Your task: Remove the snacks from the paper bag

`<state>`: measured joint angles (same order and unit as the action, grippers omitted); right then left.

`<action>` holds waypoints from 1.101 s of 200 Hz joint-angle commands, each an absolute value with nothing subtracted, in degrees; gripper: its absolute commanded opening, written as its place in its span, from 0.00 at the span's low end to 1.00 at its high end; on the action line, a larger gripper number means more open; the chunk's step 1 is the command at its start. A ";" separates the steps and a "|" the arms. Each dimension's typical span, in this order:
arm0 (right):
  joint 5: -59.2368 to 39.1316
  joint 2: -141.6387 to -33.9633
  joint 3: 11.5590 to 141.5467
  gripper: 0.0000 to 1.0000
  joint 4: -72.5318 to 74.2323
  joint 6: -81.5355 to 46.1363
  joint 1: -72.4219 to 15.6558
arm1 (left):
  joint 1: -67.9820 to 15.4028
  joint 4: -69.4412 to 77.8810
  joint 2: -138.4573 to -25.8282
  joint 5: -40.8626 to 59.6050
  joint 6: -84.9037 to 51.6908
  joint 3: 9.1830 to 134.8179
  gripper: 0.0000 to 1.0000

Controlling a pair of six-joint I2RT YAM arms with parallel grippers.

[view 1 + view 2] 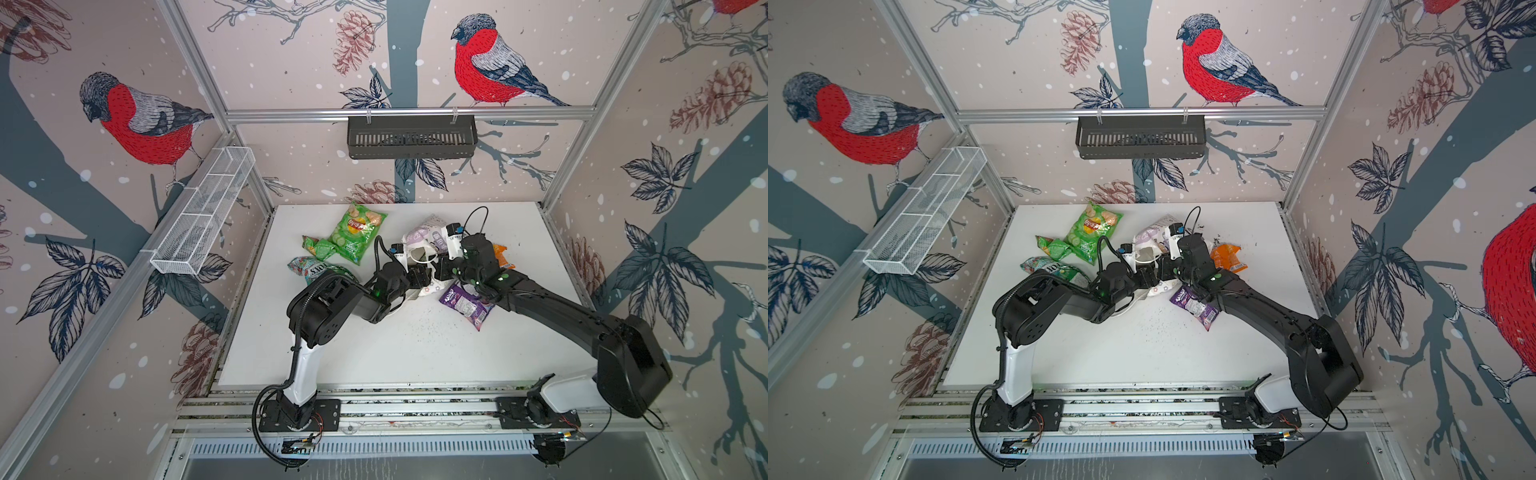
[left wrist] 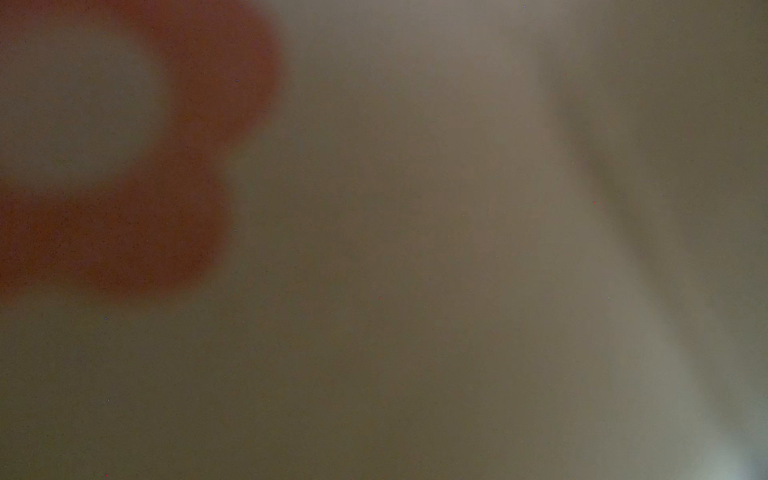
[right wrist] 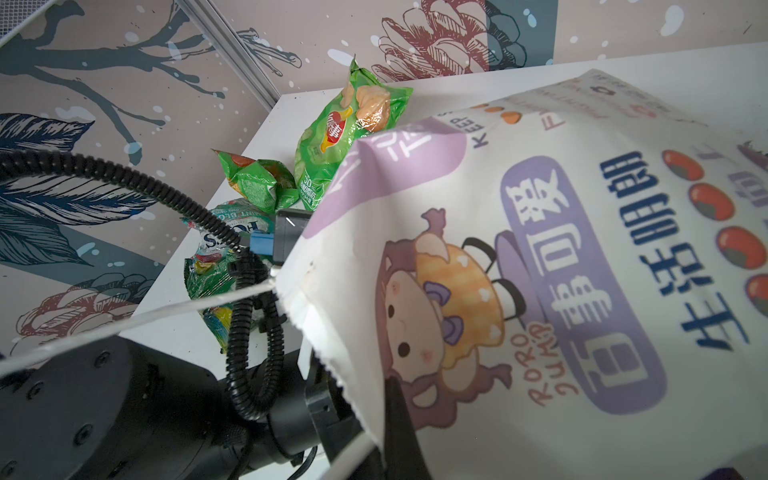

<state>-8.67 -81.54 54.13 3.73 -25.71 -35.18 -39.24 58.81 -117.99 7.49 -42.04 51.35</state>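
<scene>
**Both grippers at the paper bag, five packets out on the table**

The paper bag [image 1: 422,235] [image 1: 1152,233] [image 3: 540,270] lies crumpled on the white table [image 1: 415,353] [image 1: 1142,353], about midway between the side edges and nearer the back edge than the front. In the right wrist view its printed side shows a cartoon child, purple panels and blue Chinese characters. A white cord handle [image 3: 124,322] stretches away from the rim.

The left gripper [image 1: 420,274] [image 1: 1148,276] reaches into the bag's mouth. Its fingers are hidden by the paper, and the left wrist view gives only a dim blur with a reddish shape, so whether its jaws stand apart cannot be told. The right gripper [image 1: 443,266] [image 1: 1165,264] is closed, pinching the bag's rim, with one dark finger [image 3: 397,419] lying against the paper edge.

Five snacks lie outside the bag:
- The large green chip bag [image 1: 357,232] [image 1: 1092,232] [image 3: 340,137] lies left of the paper bag, close to the back edge.
- A small green packet [image 1: 318,248] [image 1: 1052,247] [image 3: 253,183] touches the chip bag's left side.
- The teal-and-white FOX'S packet [image 1: 309,268] [image 1: 1040,265] [image 3: 212,245] lies just in front of the small green packet, partly under the left arm.
- The orange packet [image 1: 503,255] [image 1: 1227,257] lies just right of the bag, beside the right wrist.
- The purple packet [image 1: 467,305] [image 1: 1194,306] lies in front of the bag, partly covered by the right arm.
</scene>
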 commanded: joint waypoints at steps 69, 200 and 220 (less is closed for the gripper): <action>-9.99 -82.35 52.87 0.00 8.97 -27.66 -35.24 | -41.90 51.16 -122.10 5.63 -41.27 59.72 0.84; -7.58 -81.12 50.19 0.00 11.60 -30.96 -35.24 | -43.07 46.24 -124.09 -0.16 -41.34 62.23 0.58; -7.75 -81.46 50.26 0.00 11.77 -31.12 -35.23 | -43.07 45.97 -124.08 -0.35 -41.48 62.23 0.44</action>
<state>-5.98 -81.21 50.13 8.16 -30.20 -35.14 -42.74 46.81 -123.96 0.73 -41.58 61.98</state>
